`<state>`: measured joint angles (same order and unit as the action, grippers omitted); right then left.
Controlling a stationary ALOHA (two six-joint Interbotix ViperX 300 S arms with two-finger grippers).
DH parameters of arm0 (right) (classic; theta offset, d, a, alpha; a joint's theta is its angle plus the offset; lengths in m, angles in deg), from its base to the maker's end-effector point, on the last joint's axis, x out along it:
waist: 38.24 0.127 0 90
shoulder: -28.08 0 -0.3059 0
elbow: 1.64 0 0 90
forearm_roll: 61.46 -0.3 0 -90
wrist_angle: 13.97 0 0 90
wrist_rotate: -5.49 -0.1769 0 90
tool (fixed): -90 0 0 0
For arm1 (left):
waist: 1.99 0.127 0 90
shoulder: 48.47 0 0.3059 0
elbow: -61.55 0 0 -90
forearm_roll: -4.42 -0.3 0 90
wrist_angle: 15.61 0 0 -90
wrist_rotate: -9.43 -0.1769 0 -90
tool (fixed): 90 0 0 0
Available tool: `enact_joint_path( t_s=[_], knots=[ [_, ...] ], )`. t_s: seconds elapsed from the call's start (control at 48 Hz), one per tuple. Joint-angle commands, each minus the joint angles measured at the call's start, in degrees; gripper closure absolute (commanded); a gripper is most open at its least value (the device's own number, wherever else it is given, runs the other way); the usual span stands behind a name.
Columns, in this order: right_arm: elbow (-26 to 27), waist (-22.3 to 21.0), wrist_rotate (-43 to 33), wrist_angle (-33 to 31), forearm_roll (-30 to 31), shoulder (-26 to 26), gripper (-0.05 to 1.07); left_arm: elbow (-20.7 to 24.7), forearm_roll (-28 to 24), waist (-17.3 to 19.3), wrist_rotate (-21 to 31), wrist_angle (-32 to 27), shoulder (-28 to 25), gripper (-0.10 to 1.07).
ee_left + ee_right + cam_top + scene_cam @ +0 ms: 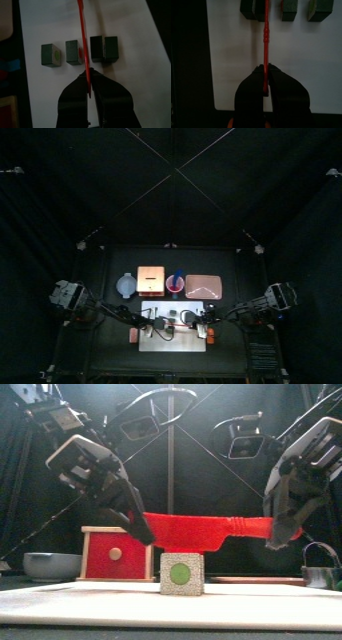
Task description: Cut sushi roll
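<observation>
Containers stand at the far side of the small black table: a grey bowl, an orange-brown box with red sides and a tray with a pink rim; a white zigzag line shows in the tray.

On the white rectangular cutting board lies the small dark green sushi roll, already divided into separate pieces in one row. The flat red plastic knife hangs just above the row, crossing it between two pieces.

The left gripper is clamped on one end of the knife blade, its jaws partly apart. The right gripper pinches the handle end, its jaws almost together.
</observation>
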<state>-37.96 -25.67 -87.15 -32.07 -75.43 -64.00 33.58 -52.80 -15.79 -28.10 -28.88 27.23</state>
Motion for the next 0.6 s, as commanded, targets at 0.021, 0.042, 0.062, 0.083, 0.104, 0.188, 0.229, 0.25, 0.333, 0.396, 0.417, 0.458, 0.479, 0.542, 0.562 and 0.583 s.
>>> enact_joint_path(
  t_s=[0.021, 0.042, 0.062, 0.083, 0.104, 0.188, 0.229, 0.25, 0.333, 0.396, 0.417, 0.458, 0.479, 0.542, 0.562, 0.583],
  knots=[
    [0.4, 2.1, 0.1, -1.8, -0.8, 1.1, 0.72, -0.7, 0.6, -1.0, -0.5, -1.3, 0.0, 0.55],
    [0.6, 2.2, 0.2, -1.8, -1.1, 1.0, 0.72, -0.6, 0.7, -1.2, -0.5, -1.3, -0.2, 0.55],
    [0.6, 2.3, 0.1, -1.8, -1.1, 0.8, 0.72, -0.6, 0.9, -1.5, -0.6, -1.3, -0.4, 0.55],
    [0.8, 2.5, 0.1, -1.8, -1.3, 0.6, 0.72, -0.6, 0.9, -1.6, -0.6, -1.3, -0.5, 0.55],
    [1.0, 2.5, 0.1, -1.8, -1.6, 0.4, 0.72, -0.6, 1.0, -1.8, -0.6, -1.3, -0.8, 0.55],
    [1.5, 3.0, 0.2, -1.8, -2.2, -0.6, 0.72, -0.4, 1.1, -1.9, -0.6, -1.1, -1.5, 0.55],
    [1.8, 3.3, 0.2, -1.8, -2.4, -1.1, 0.72, -0.4, 1.1, -2.1, -0.6, -0.8, -1.9, 0.55],
    [1.9, 3.3, 0.2, -1.8, -2.4, -1.4, 0.72, -0.4, 1.1, -2.2, -0.6, -0.7, -2.1, 0.55],
    [2.5, 4.0, 0.1, -1.9, -2.4, -2.5, 0.72, -0.2, 1.5, -2.4, -0.6, -0.3, -2.6, 0.55],
    [2.9, 4.1, 0.1, -1.8, -2.4, -3.0, 0.72, -0.2, 1.8, -2.4, -0.6, -0.3, -2.9, 0.55],
    [2.9, 4.2, 0.1, -1.8, -2.5, -3.2, 0.72, -0.2, 1.9, -2.4, -0.6, -0.2, -3.0, 0.55],
    [3.2, 4.3, 0.1, -1.8, -2.5, -3.3, 0.72, -0.2, 2.0, -2.4, -0.6, -0.3, -3.2, 0.55],
    [3.2, 4.4, 0.1, -1.8, -2.5, -3.3, 0.72, -0.2, 2.1, -2.4, -0.6, -0.3, -3.2, 0.55],
    [3.3, 4.5, 0.1, -1.8, -2.7, -3.3, 0.72, -0.2, 2.1, -2.4, -0.6, -0.3, -3.1, 0.55],
    [3.3, 4.5, 0.1, -1.8, -2.8, -3.3, 0.72, -0.2, 2.1, -2.4, -0.6, -0.3, -3.2, 0.55],
    [3.3, 4.4, 0.1, -1.8, -2.9, -3.3, 0.72, -0.2, 2.1, -2.4, -0.6, -0.2, -3.1, 0.55]
  ],
)
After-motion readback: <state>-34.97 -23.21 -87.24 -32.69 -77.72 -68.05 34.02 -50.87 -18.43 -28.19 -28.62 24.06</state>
